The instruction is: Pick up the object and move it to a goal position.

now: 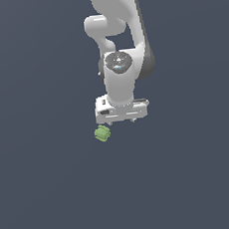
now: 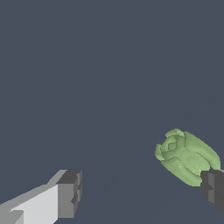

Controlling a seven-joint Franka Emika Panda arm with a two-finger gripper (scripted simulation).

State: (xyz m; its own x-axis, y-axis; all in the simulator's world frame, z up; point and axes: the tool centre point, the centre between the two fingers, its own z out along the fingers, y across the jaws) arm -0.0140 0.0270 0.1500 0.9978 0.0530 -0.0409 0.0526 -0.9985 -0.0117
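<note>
The object [image 1: 102,133] is a small light-green lumpy thing with darker green ridges, lying on the dark grey floor. In the exterior view it sits just below and towards the exterior view's left of the white gripper [image 1: 121,122]. The gripper points straight down from the white arm and only the tips of its fingers show under the hand. In the wrist view the object [image 2: 187,156] lies close beside one dark finger pad [image 2: 213,187], outside the gap. The other pad [image 2: 70,193] stands far off across a wide empty gap, so the gripper [image 2: 142,192] is open.
A plain dark grey floor [image 1: 49,193] fills both views. The white arm [image 1: 120,31] rises above the gripper at the top middle of the exterior view.
</note>
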